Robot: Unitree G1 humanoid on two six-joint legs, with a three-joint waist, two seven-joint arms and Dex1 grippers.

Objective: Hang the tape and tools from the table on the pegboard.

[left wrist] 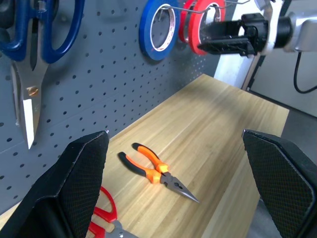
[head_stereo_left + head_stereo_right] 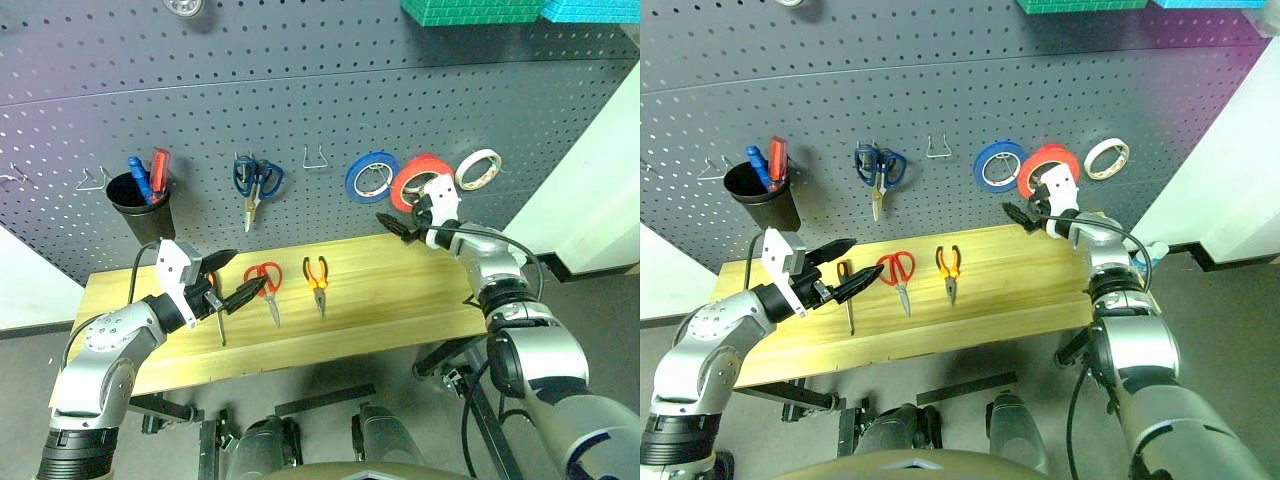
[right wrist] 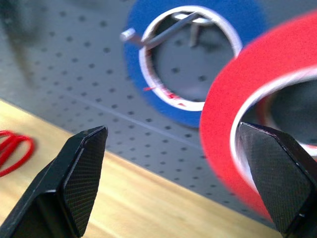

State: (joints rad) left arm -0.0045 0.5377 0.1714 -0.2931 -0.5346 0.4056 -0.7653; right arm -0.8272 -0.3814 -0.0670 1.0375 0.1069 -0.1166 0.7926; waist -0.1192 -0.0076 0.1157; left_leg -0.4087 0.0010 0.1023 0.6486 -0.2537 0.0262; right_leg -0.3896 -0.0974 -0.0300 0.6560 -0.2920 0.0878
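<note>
The left claw [image 2: 232,277] hovers open over the surface [image 2: 400,290], just left of the red-handled scissors [image 2: 267,283], likely readying a pick. Right of the scissors lie the pliers [image 2: 317,278]. On the pegboard [image 2: 300,110], the red tape roll [image 2: 412,177] hangs by the blue roll [image 2: 370,177]; the right claw [image 2: 398,227], open, looks finished releasing it. The right wrist view reveals the blue roll's hook [image 3: 163,32].
</note>
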